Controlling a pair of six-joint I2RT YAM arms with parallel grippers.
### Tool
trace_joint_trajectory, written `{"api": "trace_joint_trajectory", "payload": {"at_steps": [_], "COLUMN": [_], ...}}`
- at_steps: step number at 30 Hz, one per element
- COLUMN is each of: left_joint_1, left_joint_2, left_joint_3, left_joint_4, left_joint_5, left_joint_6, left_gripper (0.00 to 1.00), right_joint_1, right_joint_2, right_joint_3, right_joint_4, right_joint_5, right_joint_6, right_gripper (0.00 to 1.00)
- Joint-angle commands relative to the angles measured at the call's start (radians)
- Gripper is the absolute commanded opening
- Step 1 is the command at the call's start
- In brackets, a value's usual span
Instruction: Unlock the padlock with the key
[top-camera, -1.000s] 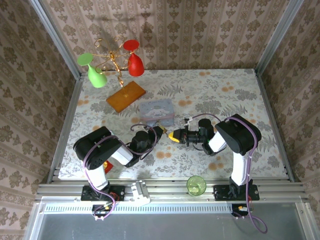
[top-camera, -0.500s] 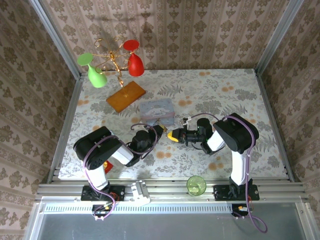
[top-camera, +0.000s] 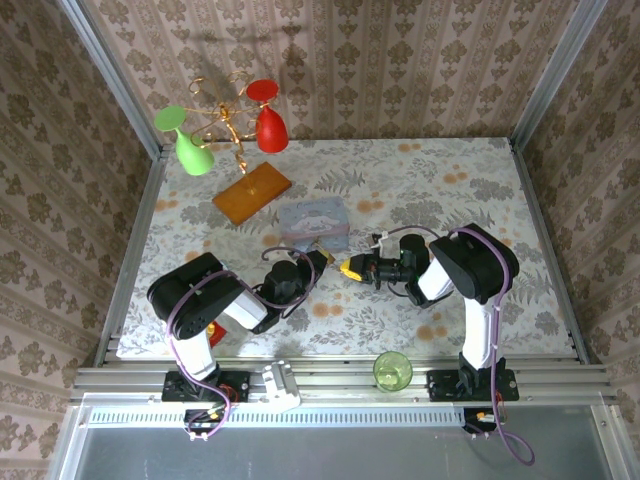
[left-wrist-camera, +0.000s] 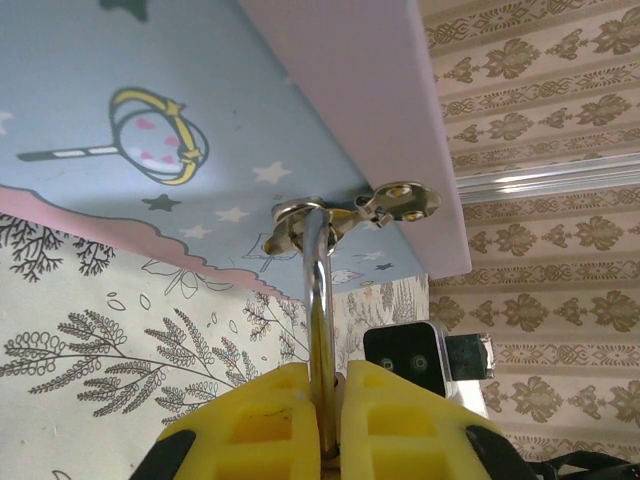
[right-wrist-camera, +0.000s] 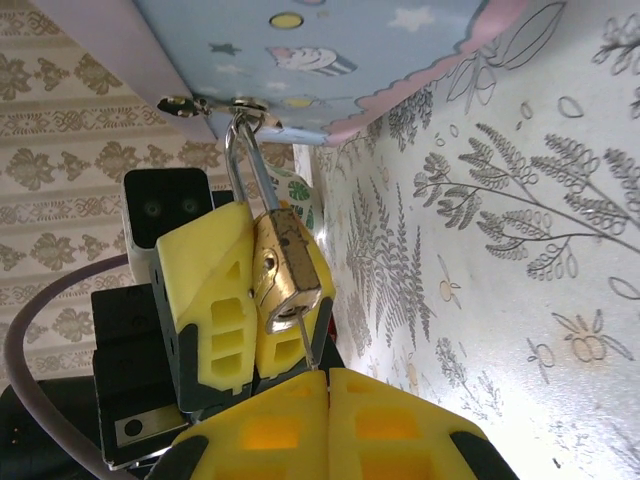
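Right wrist view: we log padlock mid-frame, brass body clamped in left gripper, shackle hooked through latch of pale blue tin at top. Key runs from padlock's lower end into right gripper, jaws pinched on it. Left wrist view: shackle only, body hidden. Top view: both arms bent low, grippers tip to tip just below tin.

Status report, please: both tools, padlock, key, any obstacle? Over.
Left tool shut on padlock. Right tool shut on key, tip at keyhole. Shackle through clasp of blue tin. No obstacle seen.
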Motion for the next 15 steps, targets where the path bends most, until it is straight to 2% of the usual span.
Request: {"api": "trace_joint_trajectory", "payload": {"at_steps": [1, 15], "left_joint_1": [-0.016, -0.034], "left_joint_2": [-0.006, 0.007], "left_joint_3": [0.02, 0.033], "left_joint_4": [0.094, 0.093], "left_joint_5": [0.049, 0.033], "left_joint_6": [-0.013, -0.009], "left_gripper": [0.0, 0.0], "right_joint_1": [-0.008, 0.042], "right_joint_2": [0.014, -0.001], "right_joint_3": [-0.002, 0.007], "right_joint_4": [0.013, 0.012], "right_joint_5": [0.03, 0.104], "right_joint_6": [0.011, 0.043], "right_gripper": [0.0, 0.0]}}
